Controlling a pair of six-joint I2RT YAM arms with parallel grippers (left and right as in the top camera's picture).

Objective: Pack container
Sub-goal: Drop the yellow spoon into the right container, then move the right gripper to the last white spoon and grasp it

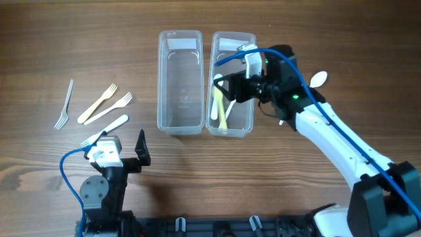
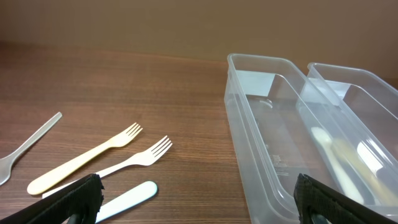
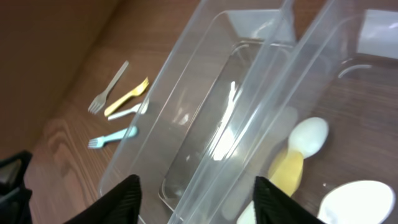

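Note:
Two clear containers stand side by side mid-table. The left container (image 1: 179, 130) (image 2: 249, 155) (image 3: 186, 93) is empty. The right container (image 1: 231, 131) (image 2: 373, 84) (image 3: 323, 56) holds a yellow spoon (image 1: 222, 112) (image 3: 287, 171) and a white spoon (image 3: 309, 137); a second white spoon bowl (image 3: 357, 202) lies beside them. My right gripper (image 1: 223, 87) (image 3: 202, 199) hovers open over the right container, nothing between its fingers. My left gripper (image 1: 115, 141) (image 2: 199, 205) rests open near the front left, holding nothing.
Left of the containers lie a grey fork (image 1: 64, 105) (image 2: 31, 146), a yellow fork (image 1: 97, 104) (image 2: 87, 158), a white fork (image 1: 108, 108) (image 2: 137, 158) and a blue-handled fork (image 1: 105, 130) (image 2: 127, 199). Another white spoon (image 1: 318, 79) lies right of the containers.

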